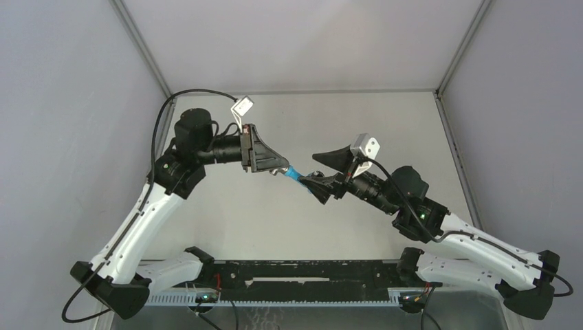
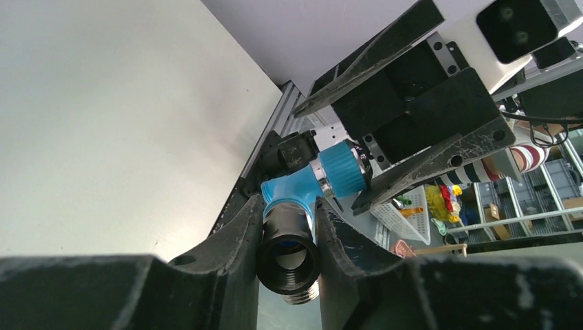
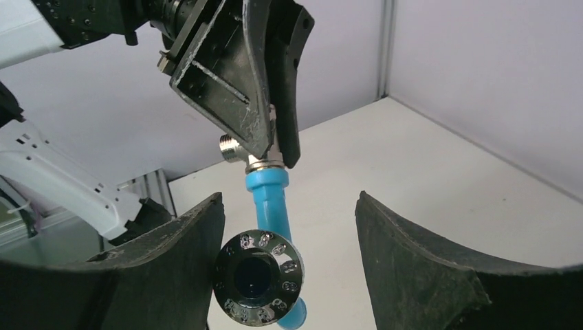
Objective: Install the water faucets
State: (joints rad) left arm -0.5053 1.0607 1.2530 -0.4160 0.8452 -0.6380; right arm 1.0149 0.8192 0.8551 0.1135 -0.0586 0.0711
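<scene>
Found the small bright-blue bent plastic tap with a silver threaded metal end (image 1: 294, 172) up in the air over the middle of the flat grey table (image 1: 309, 227). Saw it pinched by the threaded end in the left gripper (image 1: 278, 168), on its left. Spotted the right gripper (image 1: 308, 170) opposite, on its right, fingers spread either side of the tap's far tip.

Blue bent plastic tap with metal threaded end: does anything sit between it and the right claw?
Nothing visible. The right claw stands open astride the free end of the blue bent plastic tap; the left claw grips its threaded end.
</scene>
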